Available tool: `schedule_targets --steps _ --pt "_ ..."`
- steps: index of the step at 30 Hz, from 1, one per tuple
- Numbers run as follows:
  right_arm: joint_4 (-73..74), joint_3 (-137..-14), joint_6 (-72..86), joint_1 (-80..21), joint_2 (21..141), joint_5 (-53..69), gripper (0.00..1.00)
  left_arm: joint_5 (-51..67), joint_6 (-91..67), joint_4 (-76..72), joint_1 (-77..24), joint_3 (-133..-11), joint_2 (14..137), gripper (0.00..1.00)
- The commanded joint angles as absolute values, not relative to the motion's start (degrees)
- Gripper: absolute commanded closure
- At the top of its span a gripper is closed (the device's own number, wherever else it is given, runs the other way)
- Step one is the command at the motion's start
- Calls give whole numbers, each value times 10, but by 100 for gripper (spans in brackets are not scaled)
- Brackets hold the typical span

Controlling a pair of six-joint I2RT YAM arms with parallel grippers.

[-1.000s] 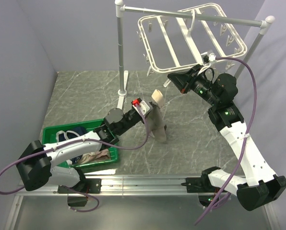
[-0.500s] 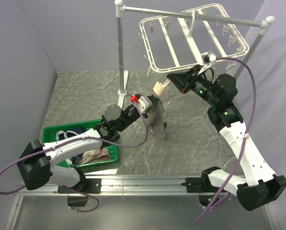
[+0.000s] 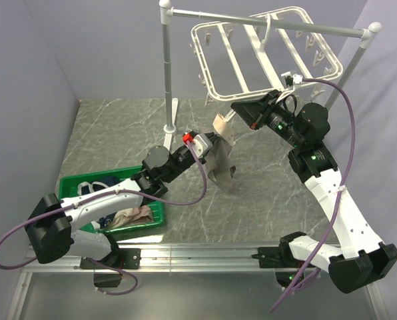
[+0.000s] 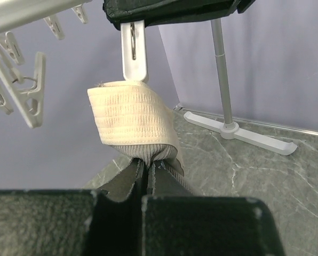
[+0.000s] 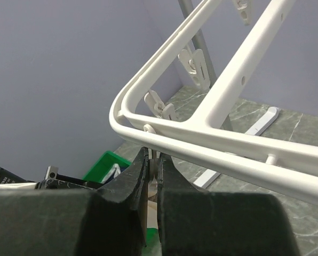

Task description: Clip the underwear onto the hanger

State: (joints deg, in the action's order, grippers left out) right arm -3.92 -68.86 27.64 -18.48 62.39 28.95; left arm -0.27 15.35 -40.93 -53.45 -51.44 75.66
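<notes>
The left gripper (image 4: 147, 169) is clamped shut on the underwear (image 4: 148, 152). The taupe fabric is pinched just below the folded beige waistband (image 4: 129, 114), which stands up directly ahead of the fingertips. Just above that band hangs a white clip (image 4: 133, 50), close to its upper edge or touching it. The clip is held from above by the right gripper (image 5: 153, 160), whose fingers are pressed together on its upper end, just under the near bar of the hanger (image 5: 223, 98). Whether the clip's mouth is parted cannot be told. The garment is judged light, soft and limp, draping loosely below the grip. The ribbed waistband, being thicker and firmer, is judged the best part to be fed into the clip.
</notes>
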Motion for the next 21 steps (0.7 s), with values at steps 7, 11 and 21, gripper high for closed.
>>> schedule_targets --steps 7,11,21 --pt "-55 -694 319 -183 625 310 100 7 156 -447 -537 -527 758 100" --pt "-55 -694 322 -180 625 310 100 4 156 -450 -536 -525 758 100" --pt "-53 -686 312 -179 628 308 100 11 151 -455 -537 -536 758 100"
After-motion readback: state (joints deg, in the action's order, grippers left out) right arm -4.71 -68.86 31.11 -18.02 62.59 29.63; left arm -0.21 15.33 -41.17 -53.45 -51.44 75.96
